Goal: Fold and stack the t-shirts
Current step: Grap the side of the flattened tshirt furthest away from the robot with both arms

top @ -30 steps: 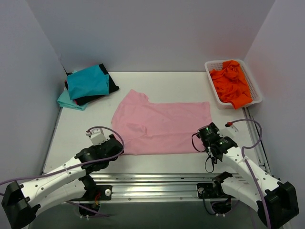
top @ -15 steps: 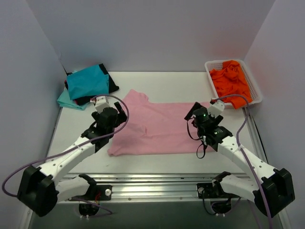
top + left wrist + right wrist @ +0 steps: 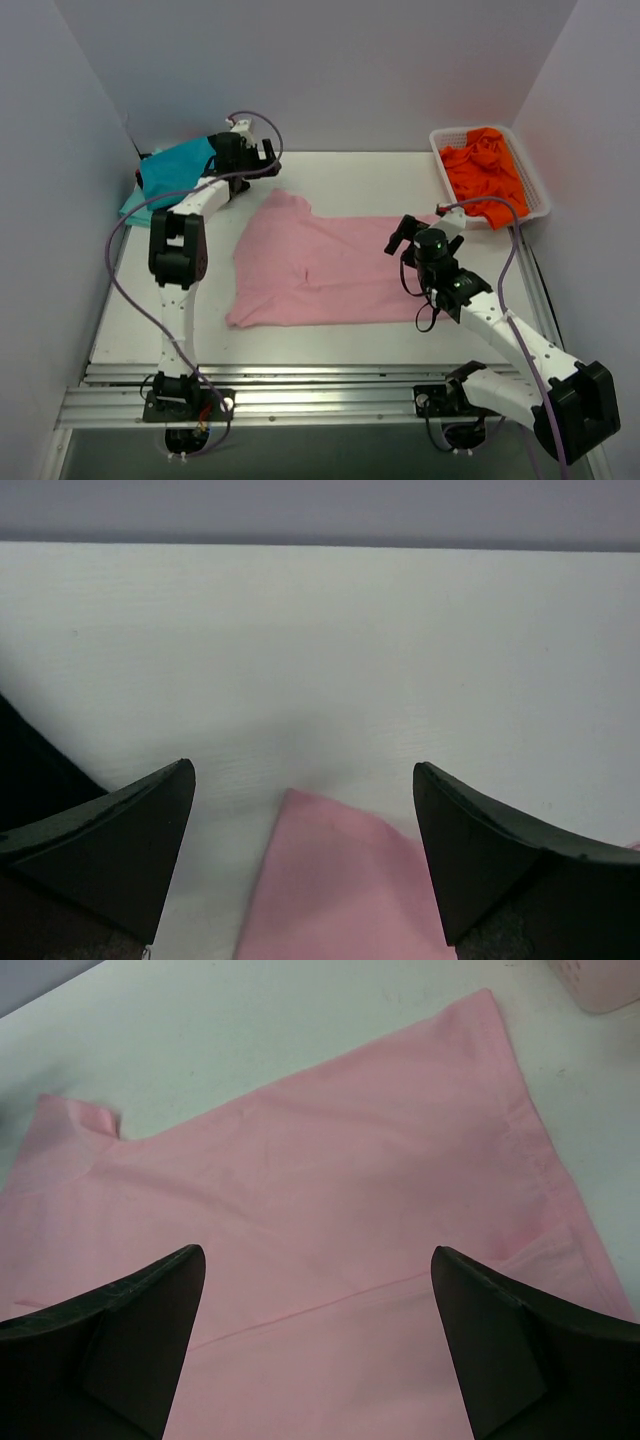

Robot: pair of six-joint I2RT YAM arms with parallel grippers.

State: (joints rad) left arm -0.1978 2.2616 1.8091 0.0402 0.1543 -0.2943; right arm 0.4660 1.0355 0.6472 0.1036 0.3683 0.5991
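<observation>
A light pink t-shirt (image 3: 330, 265) lies flat in the middle of the table. My left gripper (image 3: 262, 165) is open and empty just above its far left corner, which shows between the jaws in the left wrist view (image 3: 330, 880). My right gripper (image 3: 422, 228) is open and empty above the shirt's right part, over a crease in the pink cloth (image 3: 320, 1210). A stack with a teal t-shirt (image 3: 180, 172) on top of black and pale aqua ones sits at the back left. A bright orange t-shirt (image 3: 487, 175) lies in the basket.
The white lattice basket (image 3: 445, 185) stands at the back right against the wall. Black cloth from the stack (image 3: 30, 775) shows at the left of the left wrist view. Grey walls close in the table on three sides.
My left arm has swung from the near left out to the shirt's far left corner. My right arm has moved from the shirt's near right edge to above its right part. The shirt's near left corner has stayed in about the same place.
</observation>
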